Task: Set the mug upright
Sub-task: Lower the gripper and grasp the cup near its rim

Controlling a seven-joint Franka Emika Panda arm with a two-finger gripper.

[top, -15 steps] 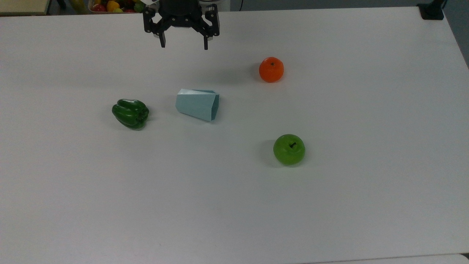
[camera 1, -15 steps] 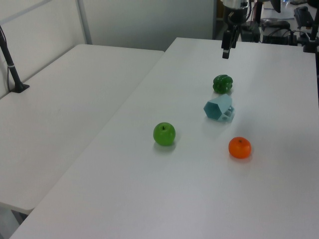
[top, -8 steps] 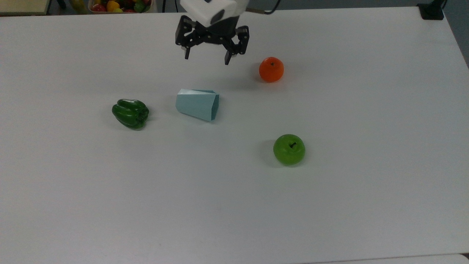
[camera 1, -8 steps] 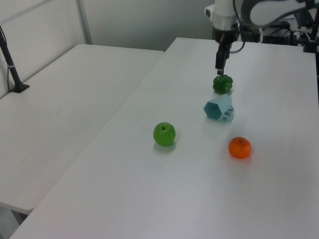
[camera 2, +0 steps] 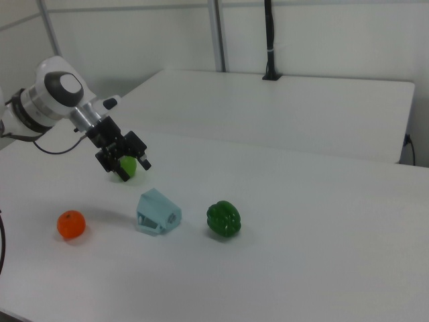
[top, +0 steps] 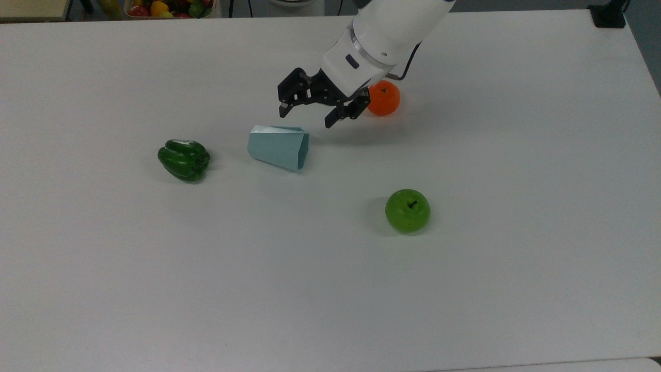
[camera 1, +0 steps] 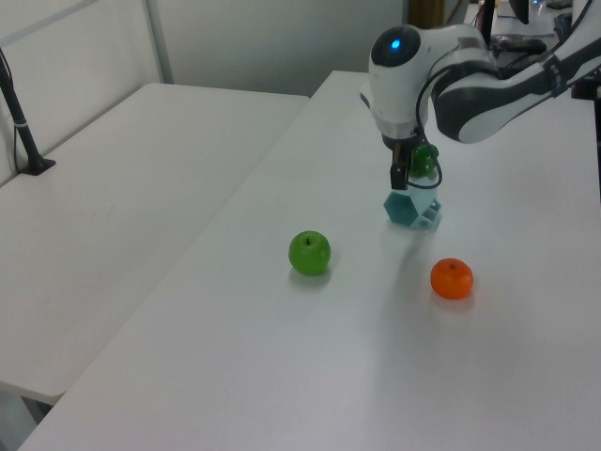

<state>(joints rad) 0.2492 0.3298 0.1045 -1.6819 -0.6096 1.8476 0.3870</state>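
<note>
A white counter carries the mug, lying on its side between a green pepper and an orange. The tool hangs above the mug's wide rim, spread and grasping nothing.

Pale blue faceted mug lying on its side on a white table, with the black two-finger gripper above it.

In the top view, the mug's wider hexagonal rim faces the top view's right and its narrower base the top view's left. The gripper, on a white arm, hangs with its fingers spread apart, just above and right of the mug and clear of it. A glossy dark green bell pepper lies left of the mug, a round orange fruit sits partly behind the arm, and a bright green apple rests lower right. A bin of mixed fruit shows at the top edge.
</note>
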